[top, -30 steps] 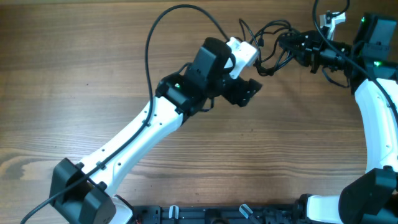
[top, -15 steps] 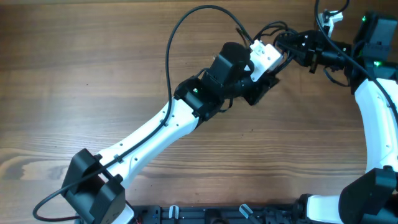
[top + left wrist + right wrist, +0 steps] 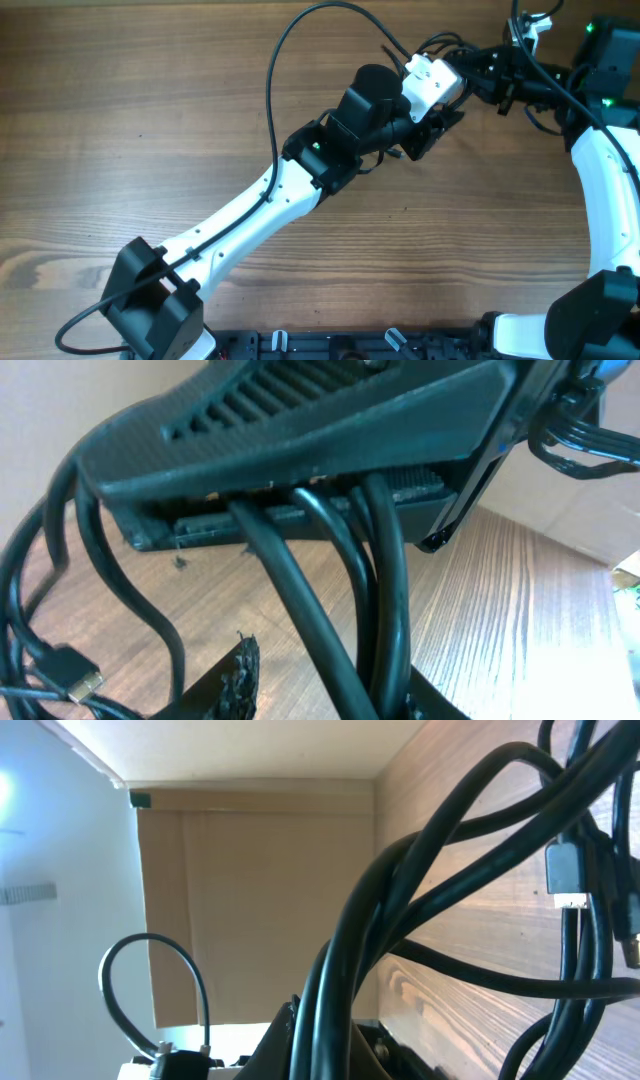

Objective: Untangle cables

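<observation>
At the far right of the brown wooden desk, the thin black cables bunch in loose loops. The right pincer is clamped on them; the left pincer stands apart, cords running between its fingers.

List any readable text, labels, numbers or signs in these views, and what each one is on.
No text can be read in any view.
cables: no print visible.
plug: no marking visible.
white housing on the left wrist: no label legible from overhead.
green lights at the right edge of the overhead view: plain glow, no characters.
table: bare wood grain.
</observation>
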Tool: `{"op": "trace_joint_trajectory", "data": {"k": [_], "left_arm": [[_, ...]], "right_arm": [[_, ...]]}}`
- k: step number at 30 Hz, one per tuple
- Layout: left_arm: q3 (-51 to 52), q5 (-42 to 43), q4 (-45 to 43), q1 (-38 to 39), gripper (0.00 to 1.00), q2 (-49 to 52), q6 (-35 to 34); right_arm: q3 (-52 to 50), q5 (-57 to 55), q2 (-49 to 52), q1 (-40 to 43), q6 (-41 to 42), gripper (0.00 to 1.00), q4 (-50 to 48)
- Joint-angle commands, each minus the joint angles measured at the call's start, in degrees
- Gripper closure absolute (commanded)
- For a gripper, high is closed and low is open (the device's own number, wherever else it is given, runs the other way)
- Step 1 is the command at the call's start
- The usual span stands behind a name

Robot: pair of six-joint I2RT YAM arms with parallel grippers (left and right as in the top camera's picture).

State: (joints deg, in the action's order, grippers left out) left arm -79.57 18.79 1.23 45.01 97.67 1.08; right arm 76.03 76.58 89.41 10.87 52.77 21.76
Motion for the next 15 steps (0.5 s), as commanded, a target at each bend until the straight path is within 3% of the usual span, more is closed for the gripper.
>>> {"op": "trace_joint_trajectory", "data": {"k": [1, 4, 7, 13, 15], "left_arm": [[-0.26, 0.42, 1.62, 0.83, 0.96, 0.72, -2.23], [-0.26, 4.24, 3.74, 0.76, 0.96, 0.63, -12.44], [-0.26, 16.02, 6.49, -0.44, 0.96, -1.53, -24.76], [-0.26, 37.81, 9.49, -8.13, 0.96, -7.72, -35.17], [-0.26, 42.8, 7.63, -11.61, 0.96, -9.07, -39.39]], "right_arm": [[1.22, 1.42, 0.07, -0.2, 2.47, 0.96, -4.79], [1.22, -7.15, 0.07, -0.2, 2.71, 0.96, -6.69], [1.2, -21.55, 0.22, -0.2, 0.57, 0.96, -2.84], [1.16, -55.36, 0.24, -0.2, -10.56, 0.96, 14.4], [1.16, -57.68, 0.22, -0.2, -17.73, 0.91, 17.64]]}}
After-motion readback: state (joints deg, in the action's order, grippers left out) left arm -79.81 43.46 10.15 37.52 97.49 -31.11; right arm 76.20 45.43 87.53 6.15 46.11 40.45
